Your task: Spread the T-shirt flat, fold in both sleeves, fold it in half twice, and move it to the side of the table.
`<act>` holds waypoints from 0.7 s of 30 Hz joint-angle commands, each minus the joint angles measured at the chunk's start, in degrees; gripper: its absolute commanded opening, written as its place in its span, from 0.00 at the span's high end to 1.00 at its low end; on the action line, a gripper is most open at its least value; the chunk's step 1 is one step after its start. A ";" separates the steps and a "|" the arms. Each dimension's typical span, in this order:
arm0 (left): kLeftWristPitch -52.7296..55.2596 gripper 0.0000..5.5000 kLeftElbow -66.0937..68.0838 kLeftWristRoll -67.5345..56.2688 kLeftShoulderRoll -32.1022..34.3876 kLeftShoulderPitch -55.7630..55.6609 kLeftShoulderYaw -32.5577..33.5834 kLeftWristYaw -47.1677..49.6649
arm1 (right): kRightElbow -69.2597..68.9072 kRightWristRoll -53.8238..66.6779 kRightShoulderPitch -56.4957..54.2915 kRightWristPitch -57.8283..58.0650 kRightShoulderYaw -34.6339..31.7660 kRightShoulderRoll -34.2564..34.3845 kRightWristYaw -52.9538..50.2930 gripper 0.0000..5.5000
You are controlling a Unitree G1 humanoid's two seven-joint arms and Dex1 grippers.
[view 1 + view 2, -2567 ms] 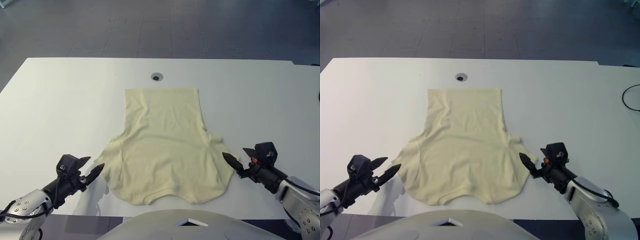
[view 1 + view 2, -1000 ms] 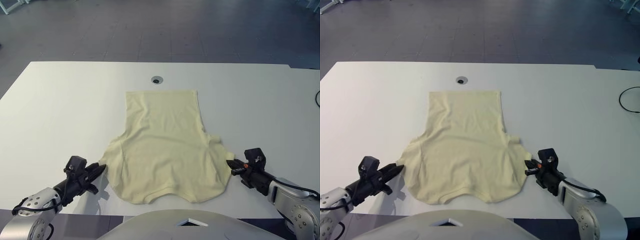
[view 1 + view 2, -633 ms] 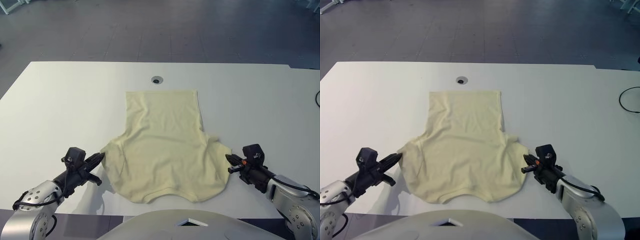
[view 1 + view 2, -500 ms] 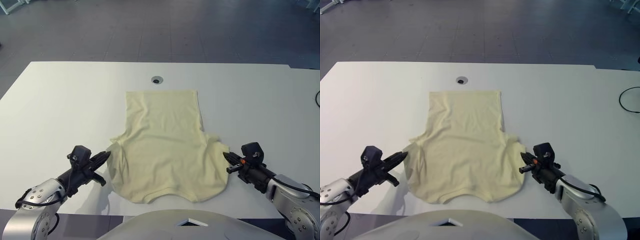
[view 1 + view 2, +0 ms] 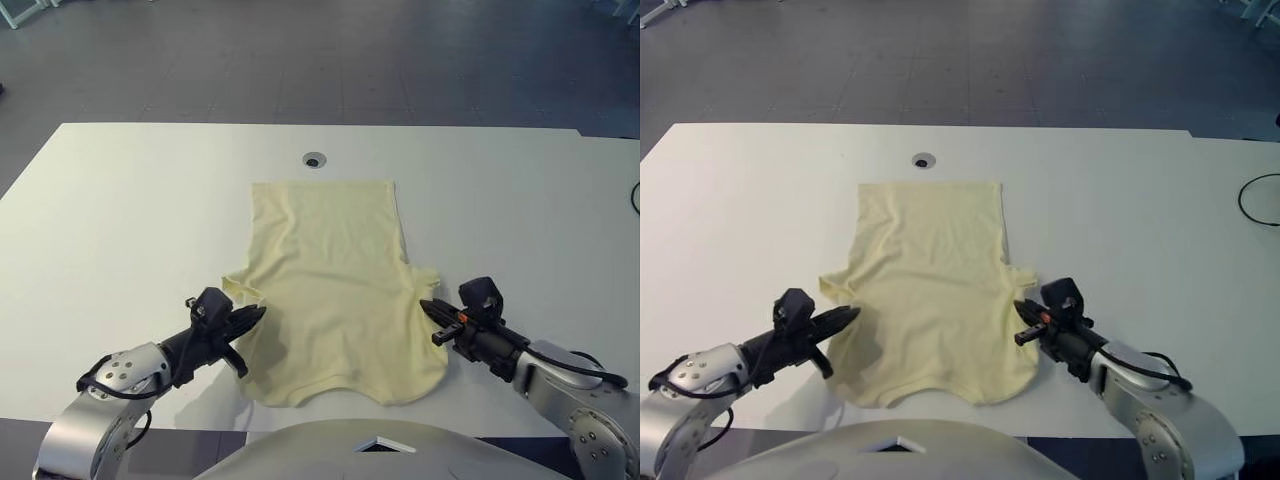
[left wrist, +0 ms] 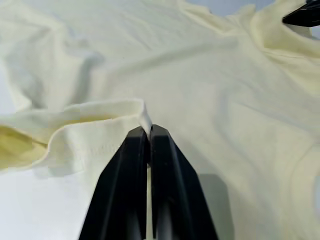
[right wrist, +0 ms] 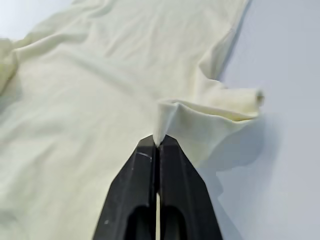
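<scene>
The T-shirt (image 5: 330, 285) lies on the white bench (image 5: 120, 210). Its straight hem is at the far side, just short of a round hole (image 5: 314, 159), and its neck opening is at the near edge. The left end effector (image 5: 254, 314) sits at the shirt's left side, just inside the left sleeve (image 5: 238, 287). The right end effector (image 5: 428, 306) sits at the right side, by the right sleeve (image 5: 428, 279). Each points inward across the shirt, toward the other.

In the left wrist view, the left end effector's fingers (image 6: 131, 165) are pressed together, with a small fold of the sleeve's edge pinched between their tips. The cloth beside that fold is lifted into a loose roll. In the right wrist view, the right end effector's fingers (image 7: 170, 180) are likewise closed, gripping a raised peak of the right sleeve. The sleeve's cloth is doubled over beside the tips.
</scene>
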 commanded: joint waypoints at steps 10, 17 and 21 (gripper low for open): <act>1.67 1.00 0.77 4.05 -0.03 -6.00 -10.88 1.59 | 1.14 -1.57 -3.56 0.50 11.11 0.92 -2.93 1.00; -1.63 0.91 1.15 6.15 0.06 -7.38 -13.72 1.17 | 0.56 -1.81 -3.52 -0.81 13.15 0.25 -2.62 0.96; -6.49 0.80 0.41 5.98 1.02 -6.13 -10.68 -0.84 | -2.56 0.41 -4.21 -1.26 12.11 0.39 -1.76 0.86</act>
